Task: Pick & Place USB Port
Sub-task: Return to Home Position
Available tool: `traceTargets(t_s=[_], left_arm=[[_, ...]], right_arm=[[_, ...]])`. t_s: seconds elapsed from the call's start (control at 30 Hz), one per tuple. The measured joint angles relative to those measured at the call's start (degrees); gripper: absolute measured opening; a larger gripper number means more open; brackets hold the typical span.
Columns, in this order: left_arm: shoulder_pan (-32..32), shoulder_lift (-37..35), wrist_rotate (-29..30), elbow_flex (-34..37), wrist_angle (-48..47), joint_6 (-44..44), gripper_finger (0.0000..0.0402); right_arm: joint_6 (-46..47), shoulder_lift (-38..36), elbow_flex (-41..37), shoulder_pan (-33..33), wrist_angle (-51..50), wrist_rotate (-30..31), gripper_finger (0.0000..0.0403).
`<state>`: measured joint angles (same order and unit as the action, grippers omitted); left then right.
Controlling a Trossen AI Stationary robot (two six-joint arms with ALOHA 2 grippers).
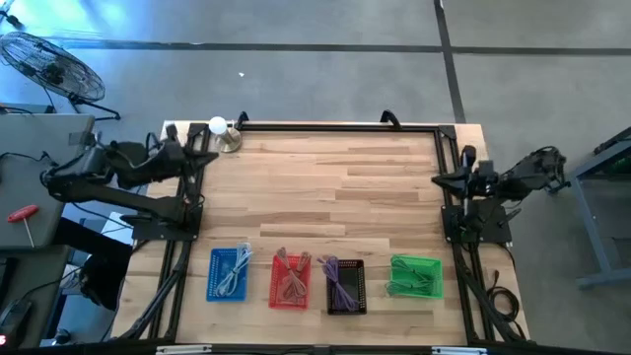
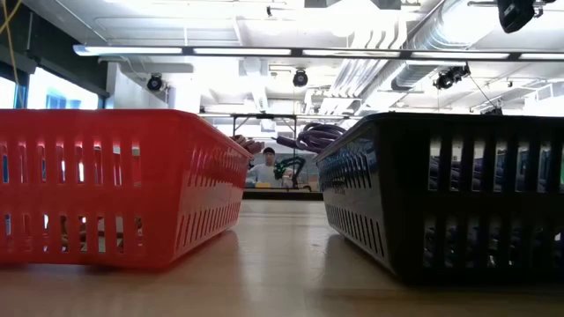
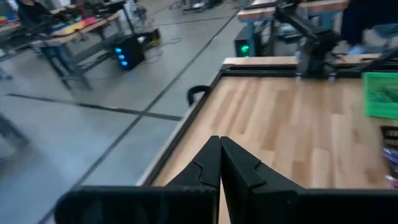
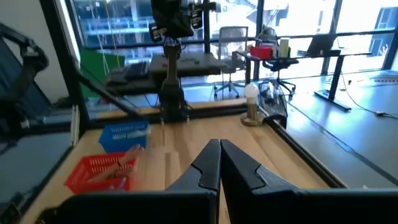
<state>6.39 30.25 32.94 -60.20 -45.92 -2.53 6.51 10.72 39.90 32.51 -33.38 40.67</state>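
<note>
Charger cables point(image 1: 341, 283) lie sorted in blue bin point(image 1: 230, 273), red bin point(image 1: 291, 280), black bin point(image 1: 347, 304), green bin point(image 1: 415, 276) along one table point(image 1: 335, 187) edge. Left gripper point(image 3: 220, 163), right gripper point(image 4: 219, 163): fingers pressed together, empty, at opposite table sides. Likely homing step; next, arms just settle.
</note>
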Motion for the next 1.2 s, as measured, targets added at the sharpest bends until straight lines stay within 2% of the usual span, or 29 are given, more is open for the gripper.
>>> traceTargets(t_s=[0.23, 0.5, 0.6, 0.7, 0.83, 0.93, 1.2], left_arm=[[0.0, -13.6, -6.7, 16.1, 9.1, 1.6, 0.0], [0.0, -24.4, -14.8, 27.3, 16.9, 2.8, 0.0], [0.0, -26.8, -14.9, 30.6, 17.2, 4.4, 0.0], [0.0, -29.2, -17.2, 34.2, 21.8, 4.3, 0.0], [0.0, -29.8, -19.5, 37.2, 25.8, 4.2, 0.0], [0.0, -29.8, -20.5, 38.9, 27.3, 4.3, 0.0], [0.0, -29.9, -24.7, 45.4, 34.4, 4.5, 0.0]], right_arm=[[-5.5, 0.0, -8.1, 0.0, 11.2, -2.2, 0.0], [-6.8, -2.6, -14.6, 0.0, 18.0, -0.7, 0.0], [-8.1, -6.5, -18.5, 0.0, 22.0, -1.3, 0.0], [-10.4, -10.5, -22.6, 0.0, 27.7, -1.4, 0.0], [-13.1, -10.2, -24.7, 0.0, 31.8, -1.4, 0.0], [-15.1, -10.5, -25.5, 0.0, 34.1, 1.1, 0.0], [-15.2, -10.5, -27.5, 0.0, 33.5, -1.6, 0.0]])
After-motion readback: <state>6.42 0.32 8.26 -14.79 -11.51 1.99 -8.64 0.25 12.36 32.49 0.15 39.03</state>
